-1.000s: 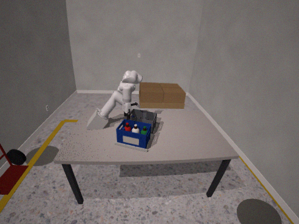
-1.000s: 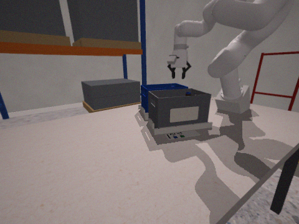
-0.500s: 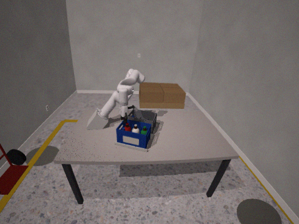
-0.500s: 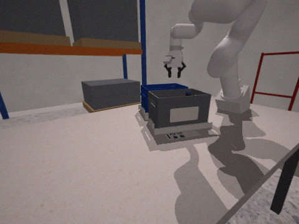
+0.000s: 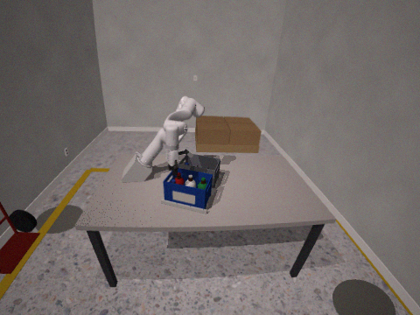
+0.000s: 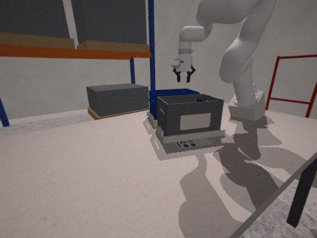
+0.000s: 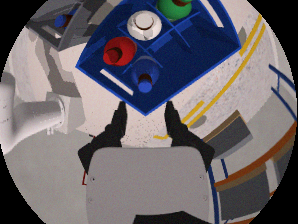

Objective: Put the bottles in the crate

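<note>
My gripper (image 5: 175, 172) (image 6: 183, 80) (image 7: 145, 108) is open and empty, above the blue crate's corner beside a blue bottle (image 7: 145, 75). The blue crate (image 5: 170, 197) (image 6: 153, 103) (image 7: 180, 82) also holds a red bottle (image 5: 178, 179) (image 7: 120, 51), a white bottle (image 5: 190, 182) (image 7: 144, 25) and a green bottle (image 5: 203, 184) (image 7: 175, 7). The grey crate (image 5: 212, 163) (image 6: 168, 116) (image 7: 54, 38) holds one blue-capped bottle (image 6: 199, 99) (image 7: 62, 21). The pick list (image 6: 202, 143) shows blue and green marks; its counts are too small to read.
Both crates stand close together on pale bases on the table (image 5: 262, 188) (image 6: 99, 172). The white arm base (image 5: 136, 171) (image 6: 247, 109) is beside them. Brown boxes (image 5: 227, 133) stand beyond the table, and a shelf rack (image 6: 151, 43) stands behind.
</note>
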